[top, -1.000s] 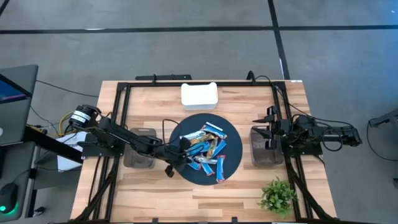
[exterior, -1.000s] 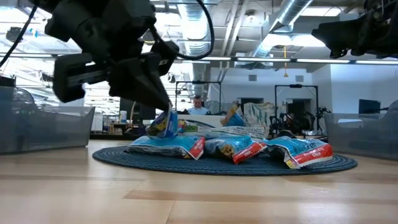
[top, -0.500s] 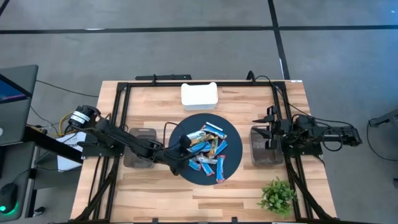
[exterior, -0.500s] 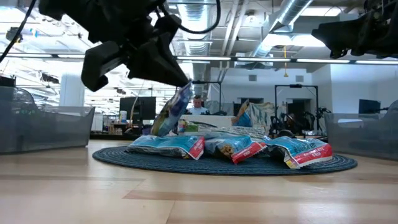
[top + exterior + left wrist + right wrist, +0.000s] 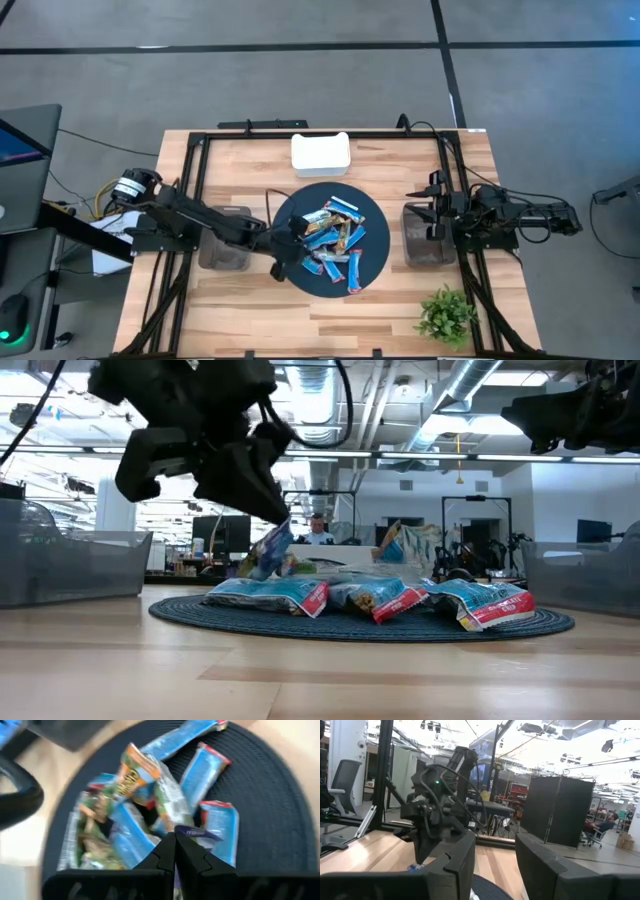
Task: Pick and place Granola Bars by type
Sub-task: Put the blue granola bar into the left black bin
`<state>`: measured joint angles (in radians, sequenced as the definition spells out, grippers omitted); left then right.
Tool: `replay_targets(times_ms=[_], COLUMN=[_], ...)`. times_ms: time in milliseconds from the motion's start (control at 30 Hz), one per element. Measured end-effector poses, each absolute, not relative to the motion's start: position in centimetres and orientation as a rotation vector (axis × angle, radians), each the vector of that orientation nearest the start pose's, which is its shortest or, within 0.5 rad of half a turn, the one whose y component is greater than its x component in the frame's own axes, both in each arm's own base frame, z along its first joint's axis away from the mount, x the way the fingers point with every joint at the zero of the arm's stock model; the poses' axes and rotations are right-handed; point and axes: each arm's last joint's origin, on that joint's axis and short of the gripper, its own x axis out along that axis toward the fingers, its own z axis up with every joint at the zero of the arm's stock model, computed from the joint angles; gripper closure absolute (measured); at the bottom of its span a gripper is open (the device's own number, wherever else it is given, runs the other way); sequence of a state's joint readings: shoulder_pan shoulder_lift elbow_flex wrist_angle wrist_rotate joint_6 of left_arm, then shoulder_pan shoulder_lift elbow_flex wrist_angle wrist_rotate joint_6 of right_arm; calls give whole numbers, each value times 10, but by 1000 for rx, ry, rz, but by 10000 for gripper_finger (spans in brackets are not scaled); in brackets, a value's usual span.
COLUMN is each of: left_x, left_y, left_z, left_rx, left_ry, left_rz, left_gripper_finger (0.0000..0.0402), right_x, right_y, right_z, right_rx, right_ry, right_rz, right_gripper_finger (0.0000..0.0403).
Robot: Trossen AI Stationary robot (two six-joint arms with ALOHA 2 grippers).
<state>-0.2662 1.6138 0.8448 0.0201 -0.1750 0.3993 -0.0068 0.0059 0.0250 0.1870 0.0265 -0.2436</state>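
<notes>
Since half second ago, left gripper (image 5: 272,518) dips lower, jaws pinching blue bar (image 5: 270,548); your pick holds. Right gripper (image 5: 492,855) parked, jaws spread.

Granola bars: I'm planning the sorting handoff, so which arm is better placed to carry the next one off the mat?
Left. Its claw is shut on a blue bar above the round mat; the right claw hangs open over the right bin.
</notes>
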Motion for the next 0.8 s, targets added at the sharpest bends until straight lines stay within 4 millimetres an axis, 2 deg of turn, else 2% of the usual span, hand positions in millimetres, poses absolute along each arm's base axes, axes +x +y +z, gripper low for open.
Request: replay_targets(times_ms=[233, 600, 800], left_x=[309, 307, 303], left_y=[-70, -68, -58], left_z=[169, 167, 161], left_rx=[486, 526, 508], left_ry=[758, 794, 883], left_rz=[-309, -298, -274], left_gripper_finger=[391, 275, 241], right_x=[94, 94, 94], right_y=[-1, -1, -1], right_z=[190, 190, 190], right_rx=[-241, -241, -241], right_ry=[-201, -201, -201], right_rz=[-58, -58, -58], right_gripper_finger=[269, 269, 269])
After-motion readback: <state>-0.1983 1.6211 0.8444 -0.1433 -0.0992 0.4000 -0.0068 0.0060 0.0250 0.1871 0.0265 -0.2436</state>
